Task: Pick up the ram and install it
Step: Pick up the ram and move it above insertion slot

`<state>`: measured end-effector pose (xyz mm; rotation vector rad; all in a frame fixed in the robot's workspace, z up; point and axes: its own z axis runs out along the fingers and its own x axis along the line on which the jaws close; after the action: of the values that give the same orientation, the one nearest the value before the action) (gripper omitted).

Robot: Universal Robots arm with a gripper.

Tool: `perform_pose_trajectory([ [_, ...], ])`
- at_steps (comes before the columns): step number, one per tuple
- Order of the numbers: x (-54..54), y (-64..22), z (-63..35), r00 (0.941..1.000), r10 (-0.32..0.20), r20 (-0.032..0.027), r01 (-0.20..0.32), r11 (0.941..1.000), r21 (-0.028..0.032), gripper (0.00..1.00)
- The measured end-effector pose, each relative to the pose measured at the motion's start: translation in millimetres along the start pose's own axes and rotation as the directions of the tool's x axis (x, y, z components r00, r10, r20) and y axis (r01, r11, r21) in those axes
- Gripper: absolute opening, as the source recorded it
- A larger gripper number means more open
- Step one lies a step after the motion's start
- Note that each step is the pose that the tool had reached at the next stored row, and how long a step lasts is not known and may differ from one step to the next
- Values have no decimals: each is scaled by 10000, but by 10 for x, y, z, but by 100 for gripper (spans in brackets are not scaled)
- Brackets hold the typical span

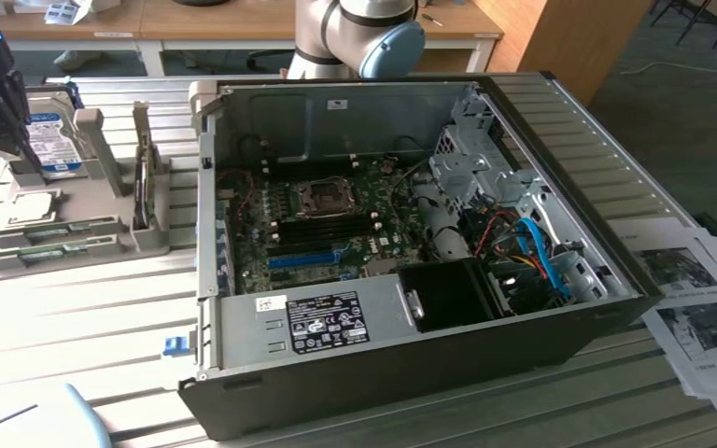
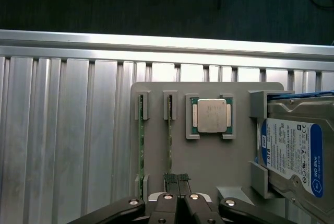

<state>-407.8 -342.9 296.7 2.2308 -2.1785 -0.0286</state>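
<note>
You have a ribbed metal worktop carrying an open computer case, a grey parts holder and what look like printed sheets.

Hard drive partly out of view

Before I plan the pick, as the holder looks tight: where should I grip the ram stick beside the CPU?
I'd take the ram by its upper edge at mid-length, from straight above, pinching its flat faces. It stands on edge in the gray holder, ends in brackets, middle free.

On the holder, CPU is sitting between rams and drive; my claw is hanging by the rams' ends.
</note>
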Motion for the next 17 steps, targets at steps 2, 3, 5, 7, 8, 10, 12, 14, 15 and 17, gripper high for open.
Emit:
perform_pose_trajectory([
  [2,0,0,0,10000,0,0,0,10000,0,10],
  [3,0,0,0,10000,1,0,-1,10000,0,22],
  [5,0,0,0,10000,0,0,0,10000,0,22],
  [7,0,0,0,10000,0,0,0,10000,0,29],
  [8,0,0,0,10000,0,0,0,10000,0,29],
  [10,0,0,0,10000,0,0,0,10000,0,29],
  [12,0,0,0,10000,0,0,0,10000,0,29],
  [14,0,0,0,10000,0,0,0,10000,0,29],
  [15,0,0,0,10000,2,0,-2,10000,1,29],
  [17,7,0,0,10000,0,0,0,10000,1,29],
])
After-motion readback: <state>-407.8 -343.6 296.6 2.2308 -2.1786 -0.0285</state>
